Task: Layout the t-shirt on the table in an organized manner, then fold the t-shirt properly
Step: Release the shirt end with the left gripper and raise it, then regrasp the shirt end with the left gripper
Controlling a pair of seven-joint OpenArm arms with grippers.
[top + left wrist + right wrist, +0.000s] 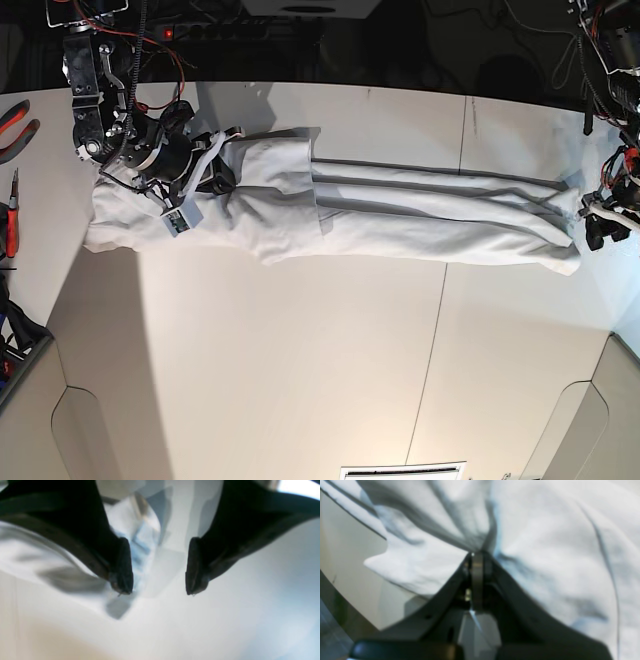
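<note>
Jaws are seen parted wide on the left gripper [158,590], nothing between them, with the shirt's end and the table [225,620] beneath; the right gripper [477,555] is clamped on a pinch of the shirt [545,542]. Farther off, the shirt [400,215] is stretched in a long band across the far table [300,380]. For spreading, a free edge should be regripped and the cloth drawn sideways, tension kept even.

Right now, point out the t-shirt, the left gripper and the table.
t-shirt [400,215], base view, stretched middle.
left gripper [158,567], left wrist view, between open fingertips.
table [300,380], base view, bare top.
</note>
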